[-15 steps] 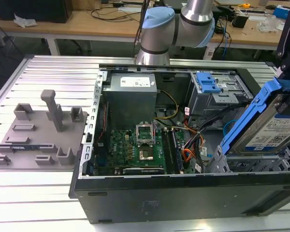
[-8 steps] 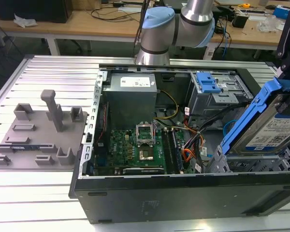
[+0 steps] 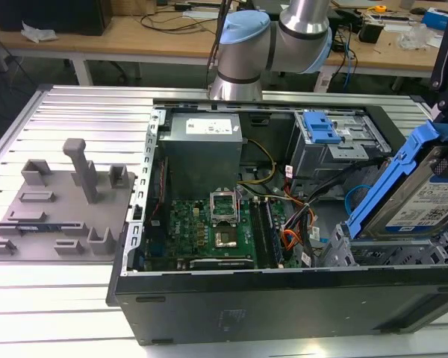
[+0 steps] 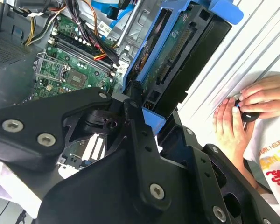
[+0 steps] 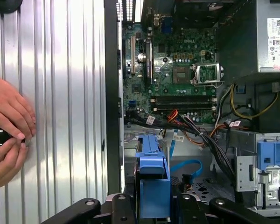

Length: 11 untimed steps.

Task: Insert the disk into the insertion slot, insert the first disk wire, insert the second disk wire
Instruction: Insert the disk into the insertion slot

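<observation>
Right up close in the second wrist view is the black claw. Its fingers are pinched in on the blue frame of the hard drive, so it's got a firm hold of it.

In the exterior view the hard drive hangs tilted over the case's front corner on the exterior view's right. It's label side up, with the low end pointing down at the drive bay, the low grey perforated cage there. It's above the bay, not in it, and I can't tell whether the low edge touches the metal.

The thin light-blue cable loops on the case floor just beside that bay, between it and the orange and black wire bundle. The green motherboard sits mid-case.

Outside the case, a person's hands rest on the slatted table, fingers around some small dark thing.
</observation>
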Each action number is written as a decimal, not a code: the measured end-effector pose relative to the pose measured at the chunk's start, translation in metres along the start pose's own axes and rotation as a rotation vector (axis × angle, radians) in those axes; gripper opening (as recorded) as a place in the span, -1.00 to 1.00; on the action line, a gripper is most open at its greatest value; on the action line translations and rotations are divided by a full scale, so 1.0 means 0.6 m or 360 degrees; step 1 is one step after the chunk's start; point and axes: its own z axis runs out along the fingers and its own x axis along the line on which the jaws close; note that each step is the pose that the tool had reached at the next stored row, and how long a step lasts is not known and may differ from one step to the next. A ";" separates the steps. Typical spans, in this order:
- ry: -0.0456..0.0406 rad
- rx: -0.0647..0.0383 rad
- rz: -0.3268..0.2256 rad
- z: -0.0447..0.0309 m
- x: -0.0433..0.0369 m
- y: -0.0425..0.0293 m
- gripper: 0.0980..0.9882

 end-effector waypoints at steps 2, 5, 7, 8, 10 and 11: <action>0.0000 0.0014 0.0000 0.000 0.000 0.000 -0.40; 0.0000 0.0023 -0.0001 0.000 0.000 0.000 -0.40; 0.0000 0.0023 -0.0001 0.000 0.000 0.000 -0.40; -0.0001 0.0023 -0.0001 0.000 0.000 0.000 -0.40; 0.0000 0.0023 -0.0001 0.000 0.000 0.000 -0.40; 0.0000 0.0023 -0.0001 0.000 0.000 0.000 -0.40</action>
